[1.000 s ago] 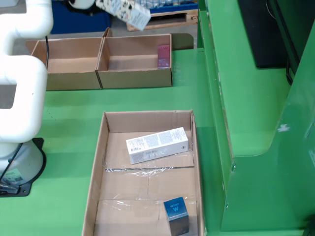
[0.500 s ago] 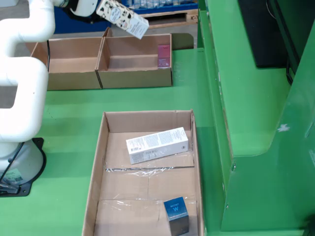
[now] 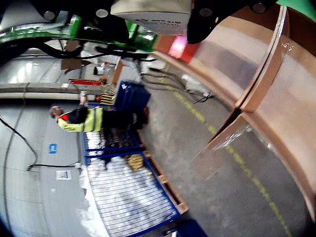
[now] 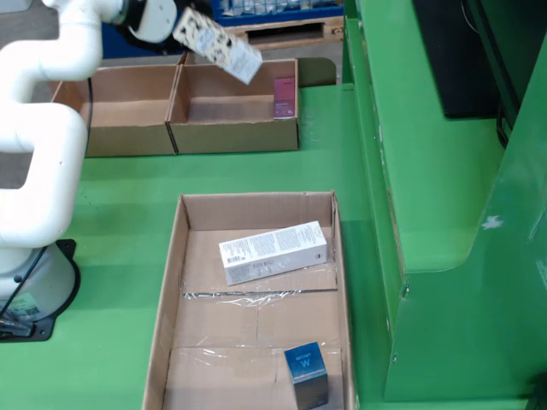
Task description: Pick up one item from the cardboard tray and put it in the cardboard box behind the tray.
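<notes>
Patterned carton [image 4: 217, 45] hangs tilted in the tool [image 4: 175, 26], which is closed on its upper end, above the right cardboard box [image 4: 235, 109] holding a pink pack [image 4: 284, 96]. Well nearer the fixed camera, the tray [image 4: 255, 307] holds a white box [image 4: 273, 251] and blue box [image 4: 307, 368].

arm [image 4: 51, 111] white | carried box [image 4: 218, 44] white, dark-speckled | tray [image 4: 171, 282] brown | table [image 4: 111, 196] green
</notes>
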Available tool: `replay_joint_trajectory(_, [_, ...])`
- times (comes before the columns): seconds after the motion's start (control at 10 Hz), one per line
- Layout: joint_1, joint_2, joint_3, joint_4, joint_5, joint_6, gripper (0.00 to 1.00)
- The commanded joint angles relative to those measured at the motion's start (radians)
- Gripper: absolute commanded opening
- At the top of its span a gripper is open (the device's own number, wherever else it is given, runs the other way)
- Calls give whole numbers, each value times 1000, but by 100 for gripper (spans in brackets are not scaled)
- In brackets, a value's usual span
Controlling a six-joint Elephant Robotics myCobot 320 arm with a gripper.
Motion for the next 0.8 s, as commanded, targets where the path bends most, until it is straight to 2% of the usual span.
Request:
replay_joint_trajectory(0.0, [-22, -15, 26, 12, -11, 1, 0])
replay_joint_trajectory(0.2, [-32, -49, 26, 12, -11, 39, 0])
replay_joint_trajectory(0.3, [-32, -49, 26, 12, -11, -4, 0])
replay_joint_trajectory(0.5, [-37, -91, 26, 12, -11, 32, 0])
replay_joint_trajectory(0.7, [-42, -134, 26, 12, -11, 22, 0])
